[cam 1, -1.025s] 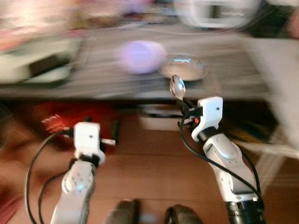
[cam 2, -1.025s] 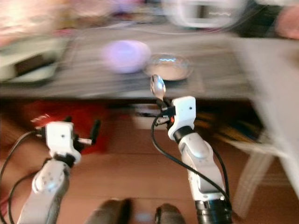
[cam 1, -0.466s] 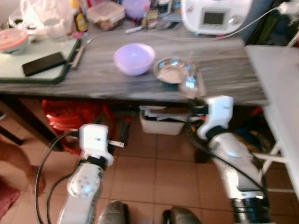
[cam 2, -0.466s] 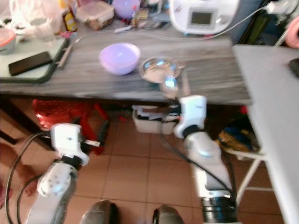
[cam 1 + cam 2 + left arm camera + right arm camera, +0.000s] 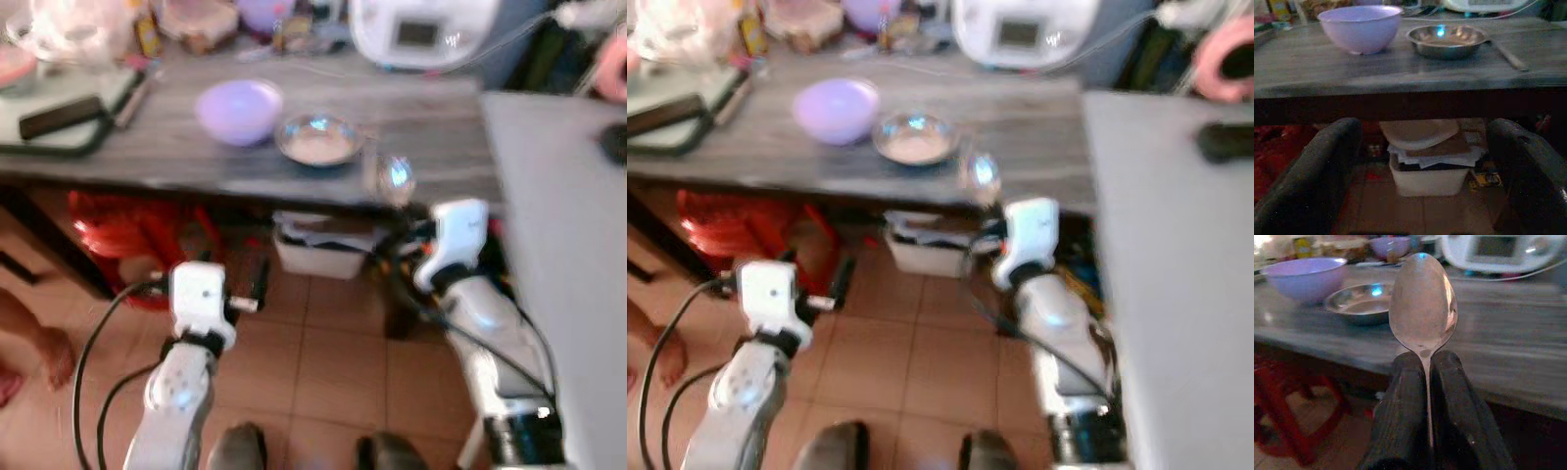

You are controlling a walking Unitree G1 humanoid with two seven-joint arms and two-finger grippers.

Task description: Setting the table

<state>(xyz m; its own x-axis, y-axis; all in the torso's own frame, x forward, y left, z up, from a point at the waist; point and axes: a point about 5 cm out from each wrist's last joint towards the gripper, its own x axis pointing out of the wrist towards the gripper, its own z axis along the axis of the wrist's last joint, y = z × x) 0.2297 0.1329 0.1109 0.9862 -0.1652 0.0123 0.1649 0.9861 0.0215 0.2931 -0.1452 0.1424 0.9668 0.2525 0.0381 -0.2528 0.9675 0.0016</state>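
My right gripper (image 5: pixel 1427 382) is shut on the handle of a metal spoon (image 5: pixel 1422 303), held nearly level with its bowl forward. In the left eye view the spoon (image 5: pixel 396 176) is at the front edge of the grey wooden table (image 5: pixel 431 127), to the right of a steel bowl (image 5: pixel 316 140). A lilac bowl (image 5: pixel 238 108) sits left of the steel bowl. My left gripper (image 5: pixel 1420 161) is open and empty, low in front of the table and about level with its top, facing the lilac bowl (image 5: pixel 1359 27) and the steel bowl (image 5: pixel 1445 39).
A white appliance (image 5: pixel 421 29) stands at the back of the table, a phone on a green tray (image 5: pixel 59 113) at the left. A pale grey table (image 5: pixel 558 245) fills the right. Under the table are a red stool (image 5: pixel 127 225) and a white box (image 5: pixel 318 250). A person's foot (image 5: pixel 49 348) is on the left.
The camera has swung right, so the bowls sit farther left in the picture. The spoon, earlier just in front of the steel bowl, is now to its right. Both grippers hold as before.
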